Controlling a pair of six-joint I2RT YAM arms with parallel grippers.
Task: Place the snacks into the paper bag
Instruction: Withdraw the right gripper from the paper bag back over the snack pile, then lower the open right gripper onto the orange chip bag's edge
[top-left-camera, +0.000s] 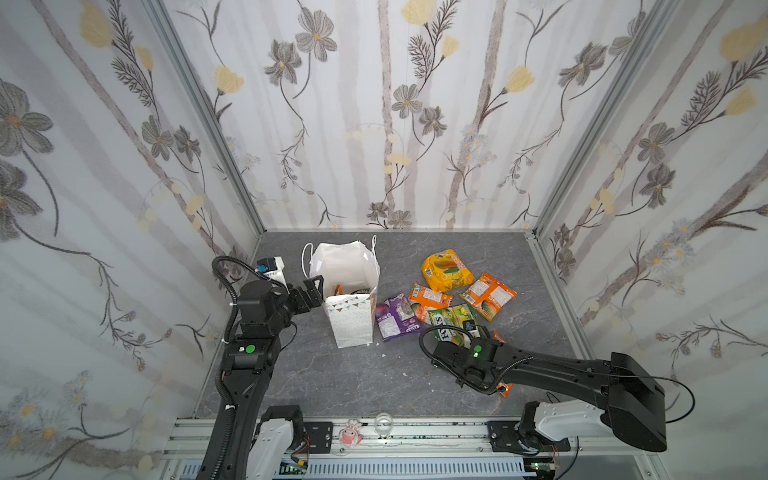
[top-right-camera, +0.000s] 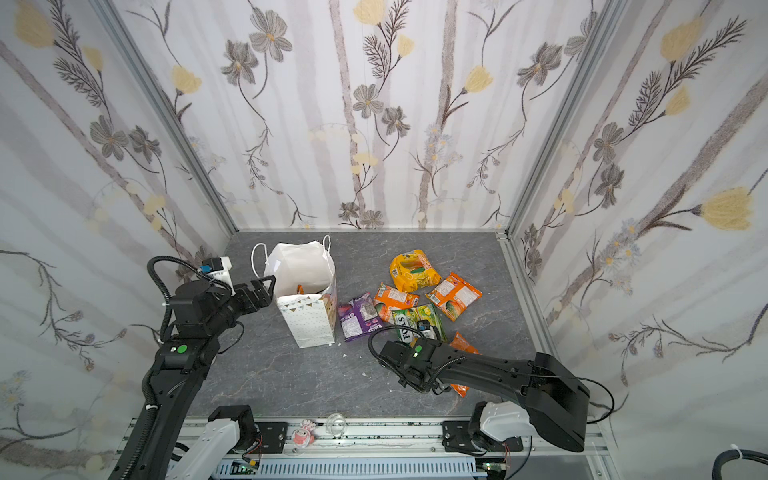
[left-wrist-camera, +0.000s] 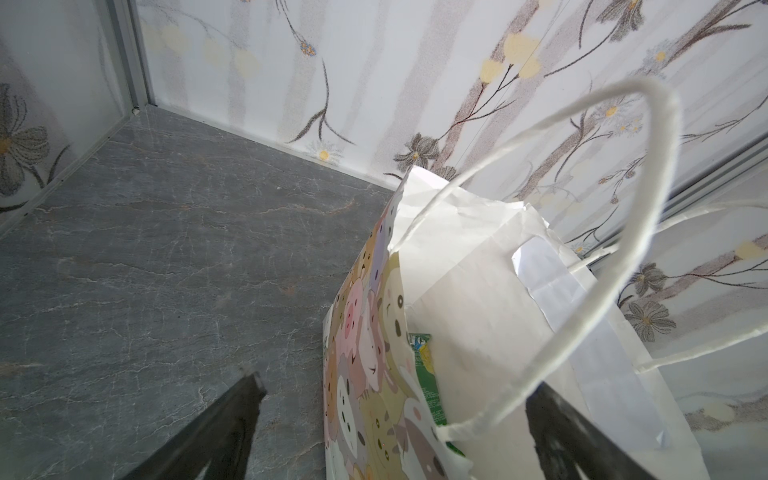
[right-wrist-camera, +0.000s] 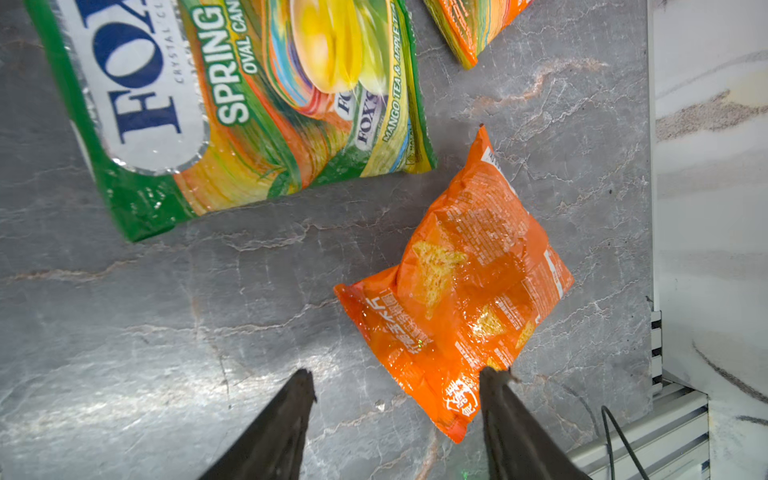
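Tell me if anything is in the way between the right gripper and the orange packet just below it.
Nothing visible does. The right gripper hangs open at a corner of the orange packet, with no other thing between them. The green FOX'S packet lies apart from it, off to the side.

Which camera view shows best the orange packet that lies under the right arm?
The right wrist view: the orange packet lies nearly whole on the table. In both top views the right arm hides most of it. The left wrist view misses it.
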